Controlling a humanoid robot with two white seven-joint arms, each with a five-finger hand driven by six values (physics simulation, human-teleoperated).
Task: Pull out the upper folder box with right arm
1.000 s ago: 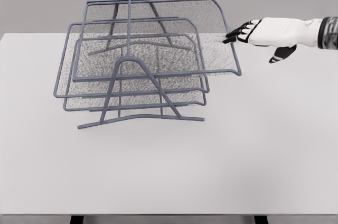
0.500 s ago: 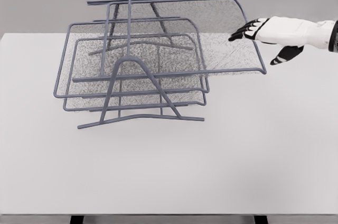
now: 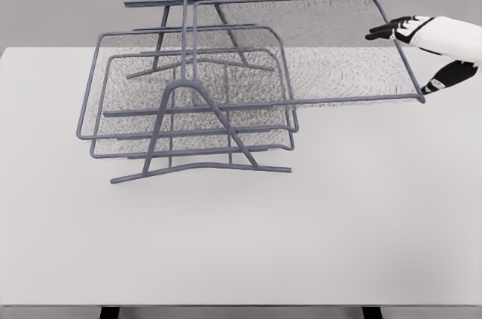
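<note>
Upper folder box (image 3: 331,56) extended right from wire rack (image 3: 184,93).
Right hand (image 3: 433,37) at its right rim, fingers seemingly hooked over, thumb below.

Flat, even simulator light with soft rendering.

We see bright, diffuse light with no clear direction: the white table (image 3: 301,229) shows no cast shadows and no glare, and the backdrop is plain grey. The picture looks slightly smeared, so the wire rack (image 3: 188,108) has soft edges and its mesh reads as grainy noise. The right hand (image 3: 425,48) at the frame edge is equally soft. We notice no edge distortion.
</note>
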